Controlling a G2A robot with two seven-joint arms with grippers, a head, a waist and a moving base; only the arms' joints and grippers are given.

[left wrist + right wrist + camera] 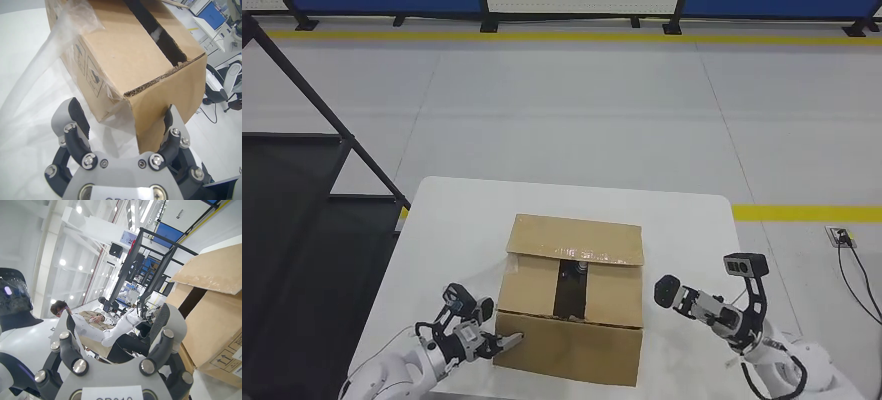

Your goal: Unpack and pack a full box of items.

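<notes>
White desk [442, 230] carries the cardboard box [572, 300] at its middle, flap slit running from 12 to 6 o'clock, and the left pincer [122, 106], spread, straddles the box's 7 o'clock corner, so it is nearer than the spread right pincer [667, 291], which is apart at 3 o'clock.

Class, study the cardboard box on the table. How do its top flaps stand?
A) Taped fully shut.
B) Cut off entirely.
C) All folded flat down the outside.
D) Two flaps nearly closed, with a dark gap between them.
D: in the top view a dark gap runs across the top of the cardboard box between two flaps.
</notes>
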